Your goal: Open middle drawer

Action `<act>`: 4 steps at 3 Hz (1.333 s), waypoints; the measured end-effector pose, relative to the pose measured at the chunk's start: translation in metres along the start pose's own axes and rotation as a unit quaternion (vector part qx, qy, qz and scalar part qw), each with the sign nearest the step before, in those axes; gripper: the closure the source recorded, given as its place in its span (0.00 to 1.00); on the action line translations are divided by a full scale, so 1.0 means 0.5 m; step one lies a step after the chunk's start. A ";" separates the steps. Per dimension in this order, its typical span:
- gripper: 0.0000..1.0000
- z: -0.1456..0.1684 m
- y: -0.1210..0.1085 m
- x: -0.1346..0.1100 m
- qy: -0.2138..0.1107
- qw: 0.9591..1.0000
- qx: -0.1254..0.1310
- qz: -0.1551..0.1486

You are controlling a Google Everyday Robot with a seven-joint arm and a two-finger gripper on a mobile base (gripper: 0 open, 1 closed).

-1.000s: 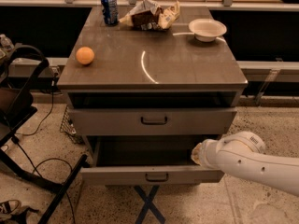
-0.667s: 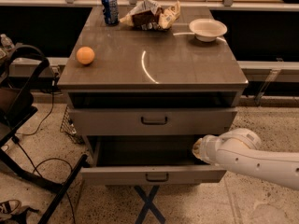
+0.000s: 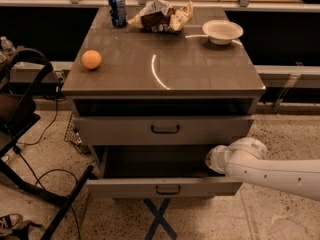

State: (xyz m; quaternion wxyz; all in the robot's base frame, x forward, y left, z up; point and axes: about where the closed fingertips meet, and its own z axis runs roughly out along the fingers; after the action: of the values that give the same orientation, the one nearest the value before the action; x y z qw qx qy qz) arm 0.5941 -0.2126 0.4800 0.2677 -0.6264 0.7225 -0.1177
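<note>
Since the earlier frames your white arm (image 3: 270, 171) has drifted slightly left and down, while the middle drawer (image 3: 125, 188) stays pulled out below the upper drawer (image 3: 110, 130). The gripper (image 3: 212, 160) sits at the open drawer's right inner edge, partly hidden there, so you cannot tell its state. Print on the blue can (image 3: 118, 8) and snack bags (image 3: 162, 17) on the surface (image 3: 200, 69) is unreadable.

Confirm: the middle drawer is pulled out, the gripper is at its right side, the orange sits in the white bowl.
Wrong on the orange: the camera view shows it on the left of the cabinet top, far from the white bowl. The middle drawer is pulled out, with the gripper at its right side.
</note>
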 end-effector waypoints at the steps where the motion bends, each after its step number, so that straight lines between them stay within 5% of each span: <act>1: 1.00 0.041 0.032 0.002 0.007 1.000 -0.015 0.002; 2: 1.00 0.095 0.119 -0.007 0.005 0.998 -0.059 -0.005; 3: 1.00 0.097 0.155 0.002 0.015 0.997 -0.081 -0.005; 4: 1.00 0.045 0.200 0.053 0.063 0.991 -0.116 -0.021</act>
State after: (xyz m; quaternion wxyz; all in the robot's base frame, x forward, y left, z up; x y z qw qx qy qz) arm 0.5203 -0.2156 0.4045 0.1446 -0.6595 0.7335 -0.0786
